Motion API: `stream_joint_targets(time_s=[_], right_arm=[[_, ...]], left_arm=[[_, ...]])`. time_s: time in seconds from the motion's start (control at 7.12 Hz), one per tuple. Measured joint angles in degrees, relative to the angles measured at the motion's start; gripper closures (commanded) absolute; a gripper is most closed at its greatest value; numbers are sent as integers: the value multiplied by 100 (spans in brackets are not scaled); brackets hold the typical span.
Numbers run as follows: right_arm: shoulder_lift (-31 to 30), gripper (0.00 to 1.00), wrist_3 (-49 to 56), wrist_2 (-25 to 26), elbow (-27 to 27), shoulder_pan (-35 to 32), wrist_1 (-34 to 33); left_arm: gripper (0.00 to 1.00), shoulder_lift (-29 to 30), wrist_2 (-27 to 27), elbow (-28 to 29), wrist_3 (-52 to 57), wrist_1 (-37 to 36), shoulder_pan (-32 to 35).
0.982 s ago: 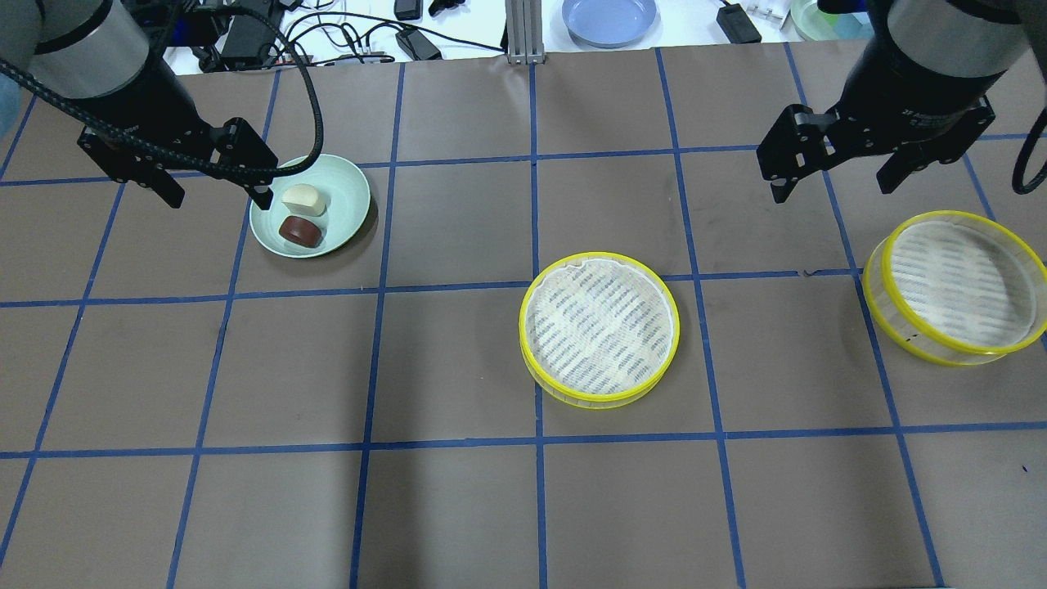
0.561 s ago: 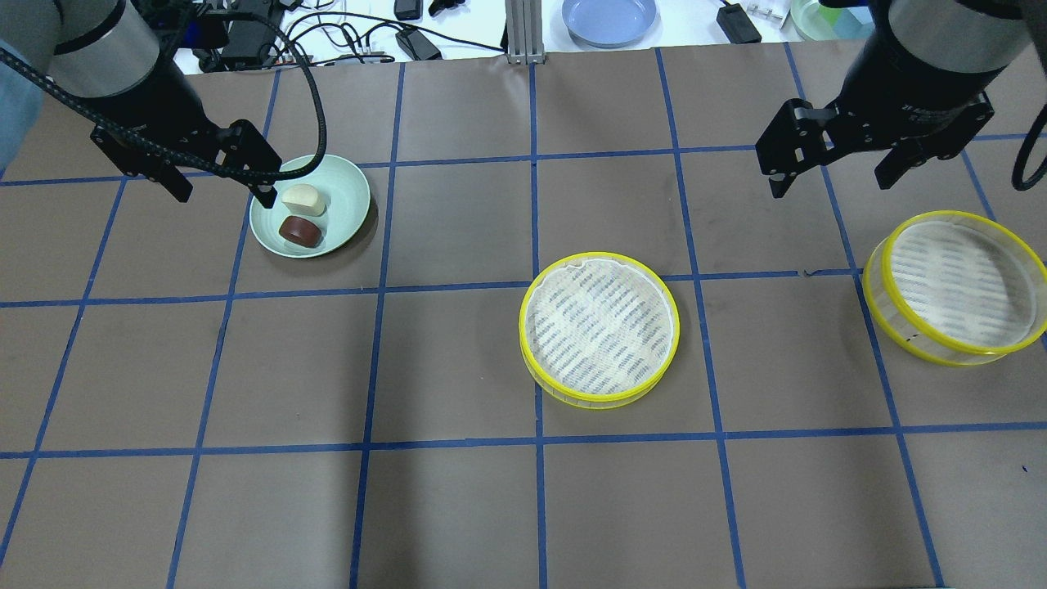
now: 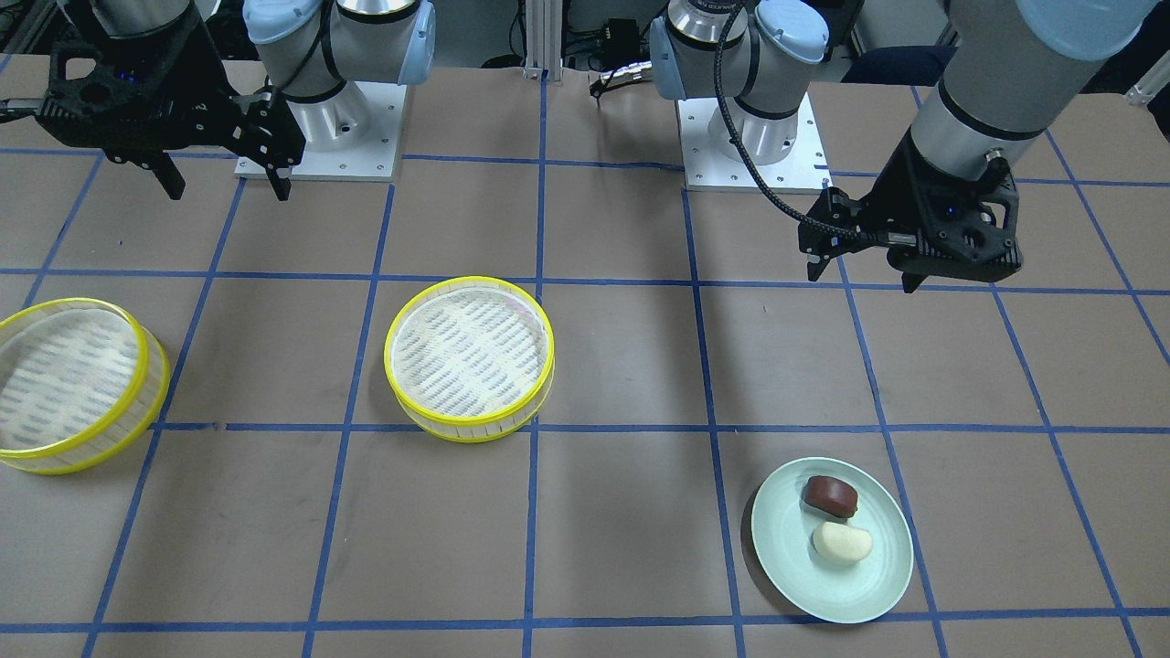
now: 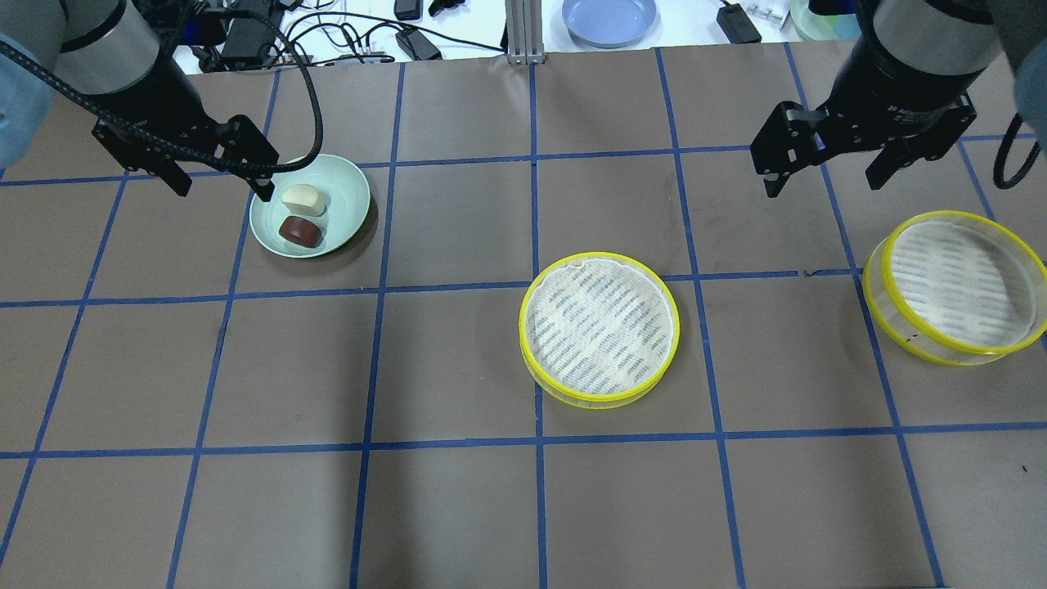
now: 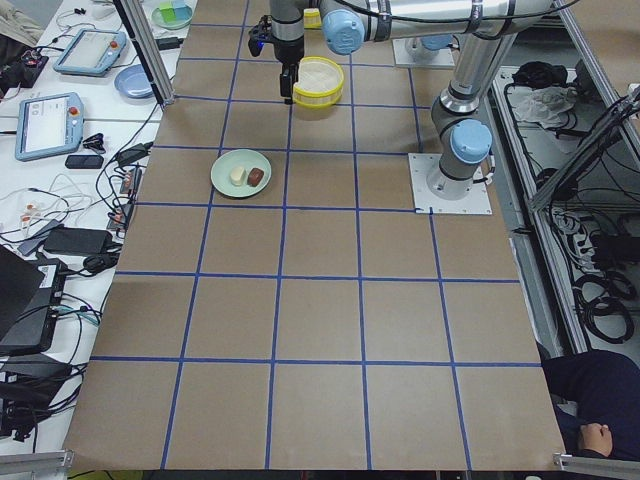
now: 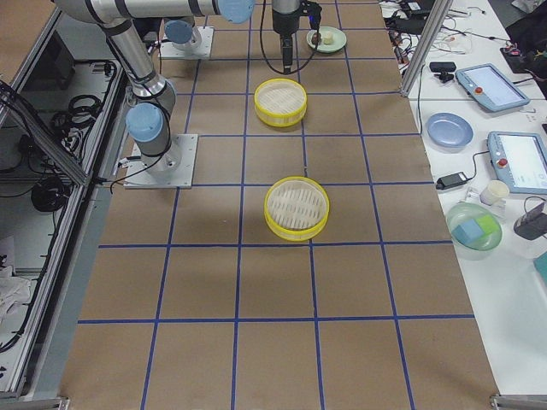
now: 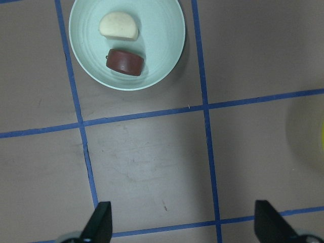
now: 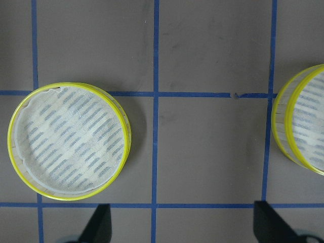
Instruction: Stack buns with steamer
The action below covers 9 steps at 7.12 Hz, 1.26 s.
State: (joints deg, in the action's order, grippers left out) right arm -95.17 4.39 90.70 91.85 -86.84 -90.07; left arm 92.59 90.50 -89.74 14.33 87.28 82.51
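A cream-white bun (image 4: 303,198) and a dark reddish-brown bun (image 4: 300,231) lie side by side on a pale green plate (image 4: 352,196) at the far left. They also show in the left wrist view, the cream bun (image 7: 119,26) and the brown bun (image 7: 125,62). A yellow-rimmed steamer (image 4: 599,327) stands at the table's middle, and a second one (image 4: 957,286) at the right. My left gripper (image 4: 222,190) is open and empty, hovering just left of the plate. My right gripper (image 4: 822,186) is open and empty, above bare table between the two steamers.
A blue plate (image 4: 609,18), cables and an aluminium post (image 4: 519,33) sit beyond the table's far edge. Blue tape lines grid the brown table. Both robot bases (image 3: 749,128) stand at the near edge.
Both grippers have shifted slightly toward the far edge, the right one also a little leftward. Both stay open. The buns and steamers have not moved.
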Motion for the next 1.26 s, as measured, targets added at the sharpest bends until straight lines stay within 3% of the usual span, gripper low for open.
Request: stream_joint_targets(time_s=[0.42, 1.26], right_arm=[[81, 2, -24, -7, -33, 1, -110], [64, 1, -16, 37, -39, 3, -98]], left_arm=[[0, 499, 11, -5, 94, -774, -172], [0, 2395, -66, 2, 494, -3592, -417]])
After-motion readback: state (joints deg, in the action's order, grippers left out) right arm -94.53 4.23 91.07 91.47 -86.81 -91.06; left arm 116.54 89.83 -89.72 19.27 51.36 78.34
